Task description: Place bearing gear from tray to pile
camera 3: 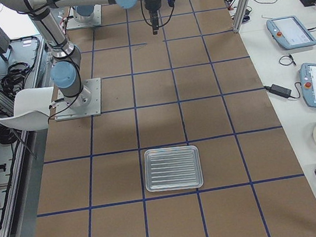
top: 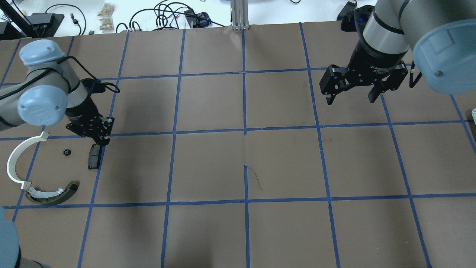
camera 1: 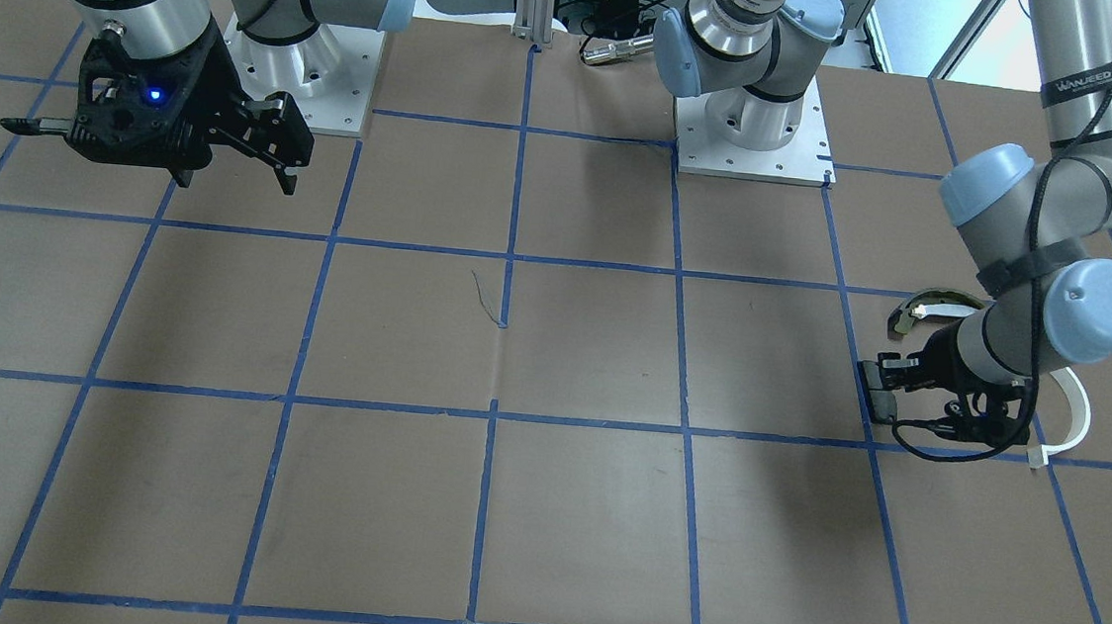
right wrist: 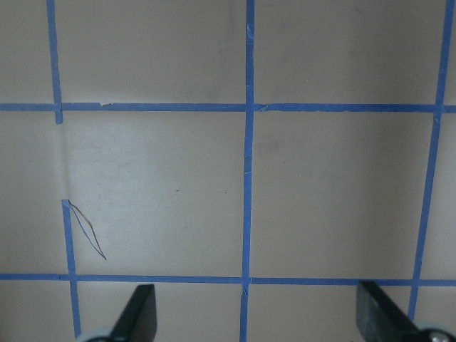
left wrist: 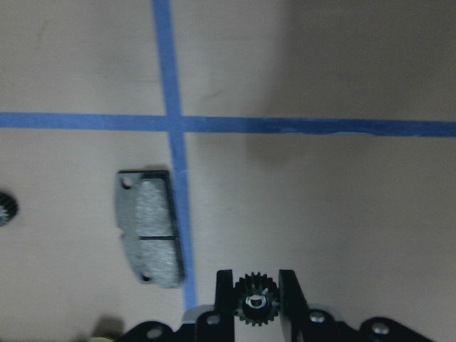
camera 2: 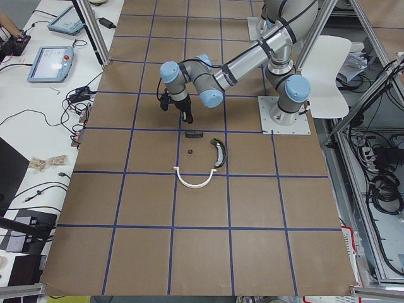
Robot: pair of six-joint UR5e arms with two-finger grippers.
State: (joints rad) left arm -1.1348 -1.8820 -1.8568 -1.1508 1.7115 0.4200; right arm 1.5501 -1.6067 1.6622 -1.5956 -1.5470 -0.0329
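Note:
My left gripper [left wrist: 256, 279] is shut on a small black bearing gear [left wrist: 256, 305] and holds it just above the table. It hangs beside the pile, right next to the black rectangular pad [left wrist: 151, 228]. In the overhead view the left gripper [top: 99, 138] is just above the pad [top: 94, 156]. The pile also holds another small black gear [top: 66, 152], the olive-and-white curved shoe [top: 52, 193] and the thin white half-ring arc [top: 16, 163]. The ribbed metal tray [camera 3: 172, 168] shows whole only in the exterior right view, with nothing visible in it. My right gripper [top: 350, 97] is open and empty, raised on the far right.
The table is brown paper with a grid of blue tape lines [top: 244, 130]. The two arm bases [camera 1: 754, 129] stand at the robot's edge. Cables and small items lie beyond the far edge [top: 167, 15]. A white object [top: 474, 113] shows at the right border.

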